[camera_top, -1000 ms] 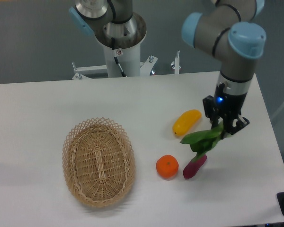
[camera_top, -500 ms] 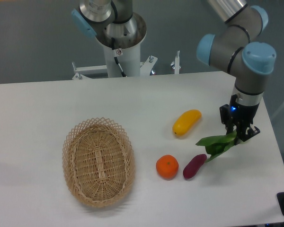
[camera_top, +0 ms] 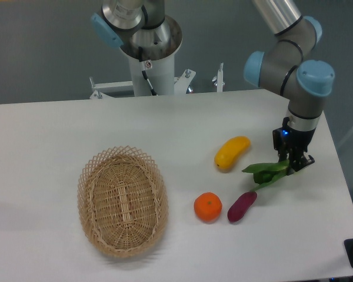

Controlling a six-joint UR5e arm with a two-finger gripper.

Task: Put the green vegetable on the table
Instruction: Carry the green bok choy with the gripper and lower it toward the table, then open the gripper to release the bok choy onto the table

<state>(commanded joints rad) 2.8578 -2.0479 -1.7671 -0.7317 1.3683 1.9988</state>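
1. Grey wall is seen behind a white table (camera_top: 76, 129); one arm base is mounted at its far edge.
2. One gripper (camera_top: 293, 165) is seen at the table's right side, clenched on one end of the vegetable (camera_top: 269, 173). The right end is held, the one away from the leaves.
3. The vegetable is noted right of the yellow fruit (camera_top: 232, 151) and just above and right of the purple piece (camera_top: 242, 205). Its leaves point left, toward the yellow fruit. Whether it is touching the table cannot be told; it appears low, close to the surface.
4. Step in hand, as judged: the vegetable is being carried or lowered to a set-down spot on the table. The placing is not yet done, since the grip is not released.
5. Next move, as judged: a lowering until the vegetable is borne by the table, then an opening of the jaws and a straight lift away. Bare surface right of the purple piece should be kept to, so that the purple piece is not nudged.
6. Count: one vegetable, one yellow fruit, one purple piece, one orange (camera_top: 207, 207), one basket (camera_top: 122, 201).
7. The basket is well left of the yellow fruit, and nothing is seen in it.
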